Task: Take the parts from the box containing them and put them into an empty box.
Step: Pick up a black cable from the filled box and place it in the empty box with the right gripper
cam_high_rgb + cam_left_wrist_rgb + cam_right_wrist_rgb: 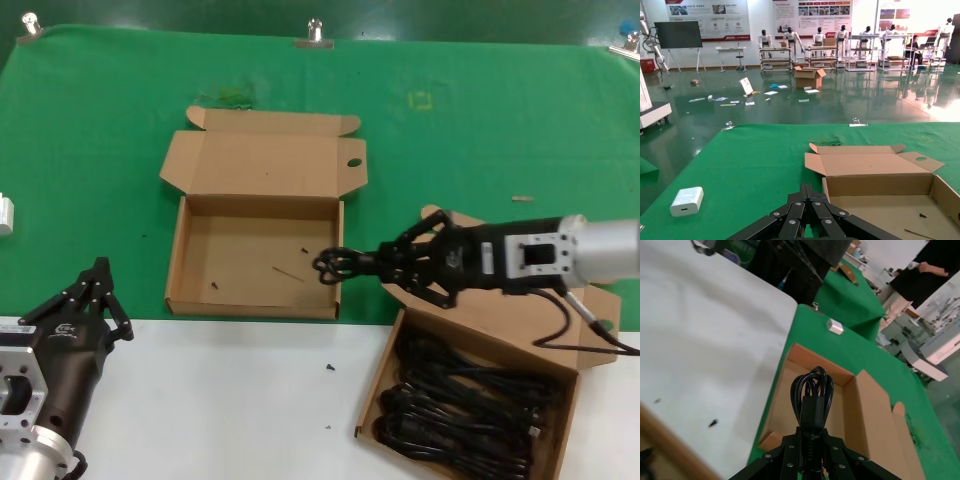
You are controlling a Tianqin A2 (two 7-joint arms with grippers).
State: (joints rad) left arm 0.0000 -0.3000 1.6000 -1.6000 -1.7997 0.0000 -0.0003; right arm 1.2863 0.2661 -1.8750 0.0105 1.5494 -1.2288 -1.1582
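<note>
Cable bundle [335, 266] hangs clamped in my right fingers [372, 265] just over the near right wall of the empty box [185, 250], so I should carry it further inward, lower, then release; left fingers [98, 290] idle, pinched together.

The green cloth [120, 120] covers the far half of the table, plain and even in tone; the near tabletop [230, 400] is white, marked by a small dark speck [330, 369]. The empty box [185, 260] is brown cardboard, its floor dotted with dark specks and a thin sliver; the box containing them [570, 420] is the same brown, filled with black power cables [460, 405]. The right gripper [385, 262] is black, its arm silver behind, closed on a black cable bundle [335, 265]; the left gripper [95, 290] is black on a silver wrist; a white block [686, 200] lies on the green.
</note>
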